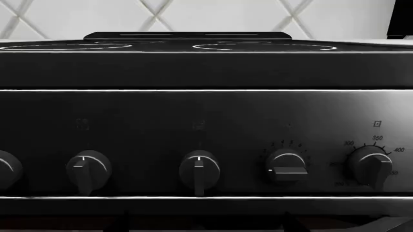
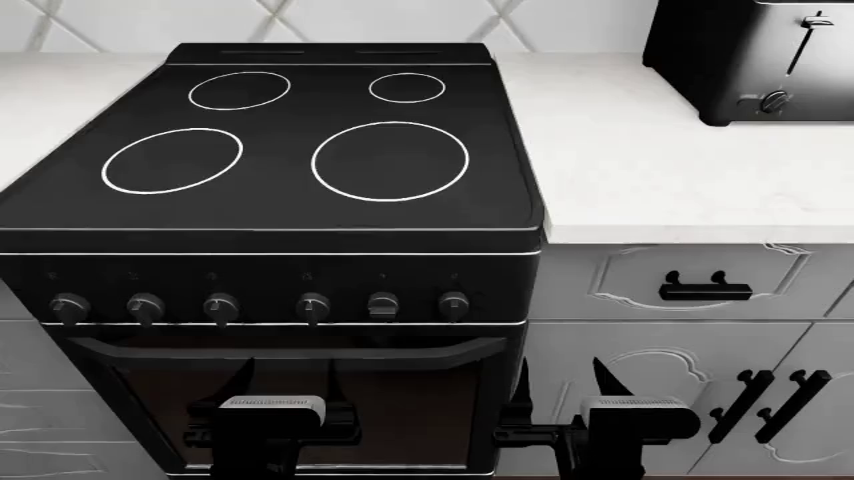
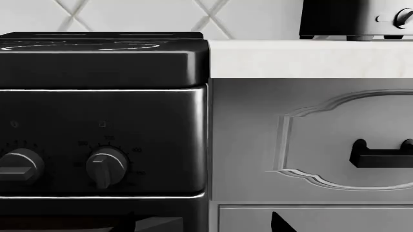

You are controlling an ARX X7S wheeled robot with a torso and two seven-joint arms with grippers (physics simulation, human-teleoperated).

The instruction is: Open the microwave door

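The microwave is out of view in all three pictures. In the head view both grippers sit low, in front of the units. My left gripper (image 2: 287, 382) is open with nothing between its fingers, facing the black oven door (image 2: 307, 400). My right gripper (image 2: 563, 385) is also open and holds nothing; it faces the seam between the oven and the white cabinet (image 2: 641, 375). The wrist views show only dark fingertips (image 3: 279, 221) at the picture edge.
A black stove (image 2: 320, 150) with ring burners and a row of knobs (image 2: 314, 305) fills the middle. A white counter (image 2: 641, 150) to the right carries a black toaster (image 2: 754, 60). Below it are a drawer with a black handle (image 2: 707, 290) and cabinet doors with handles (image 2: 767, 400).
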